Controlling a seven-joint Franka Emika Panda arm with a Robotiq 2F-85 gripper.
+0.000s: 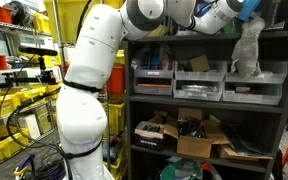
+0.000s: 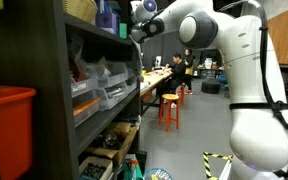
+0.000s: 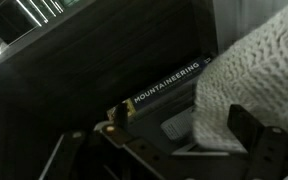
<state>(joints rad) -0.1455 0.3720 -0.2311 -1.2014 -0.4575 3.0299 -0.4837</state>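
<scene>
My gripper (image 1: 246, 10) is up at the top shelf of a dark metal rack (image 1: 209, 104). A grey-white knitted cloth (image 1: 247, 50) is in front of the top shelf edge and the bins, right under the gripper. In the wrist view the jaws (image 3: 179, 118) stand apart, with the cloth (image 3: 256, 70) lying against the right finger and partly between the jaws. A dark book with "MOUNTAINEERING" on its spine (image 3: 168, 84) lies just behind. The gripper also shows in an exterior view (image 2: 136, 30), at the rack's top.
Grey bins (image 1: 199, 68) fill the middle shelves, and cardboard boxes (image 1: 194, 135) the lower one. Yellow crates (image 1: 9, 105) stand beside the arm. A red bin (image 2: 6, 115) sits on the near shelf. A person (image 2: 174, 70) sits at a bench by orange stools (image 2: 169, 108).
</scene>
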